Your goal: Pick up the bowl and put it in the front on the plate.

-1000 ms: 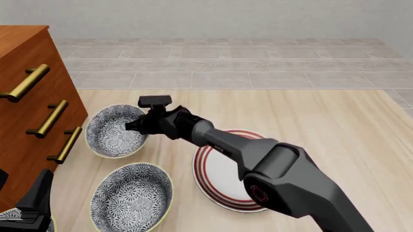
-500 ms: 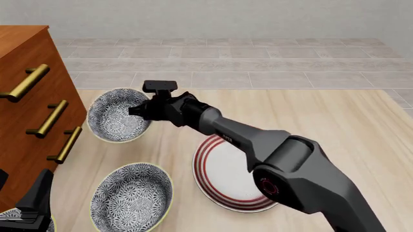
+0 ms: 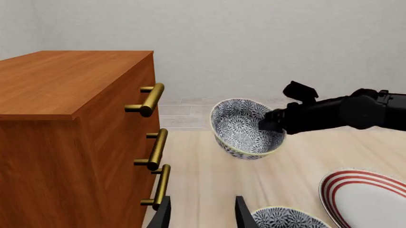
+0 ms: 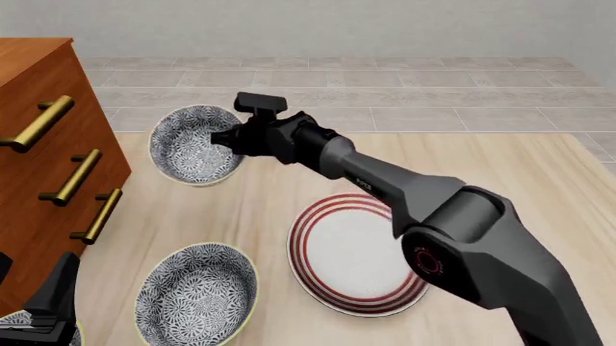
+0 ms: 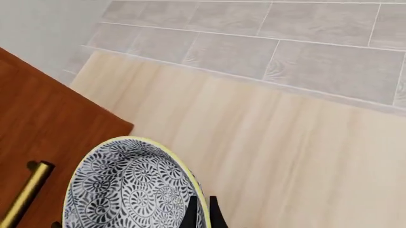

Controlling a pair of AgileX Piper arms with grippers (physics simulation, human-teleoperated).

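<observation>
1. Two fingers of the right gripper (image 4: 231, 138) are seen clamped on the rim of the bowl (image 4: 195, 145), which is held tilted and clear of the table, upper left of the front view.
2. Left gripper (image 3: 199, 216) is parked at the bottom edge of its wrist view, fingers apart, nothing held.
3. Step judged: carry phase, bowl lifted, not yet placed.
4. Next move judged: bowl to be swung right and down-frame over the plate (image 4: 354, 259), levelled, lowered, then released.
5. Second bowl (image 4: 195, 295) lies lower left, beside the plate.
6. Wooden table (image 4: 520, 180) is pale; drawer cabinet (image 4: 43, 158) with brass handles stands far left; grey tiled floor (image 4: 385, 86) lies behind.
</observation>
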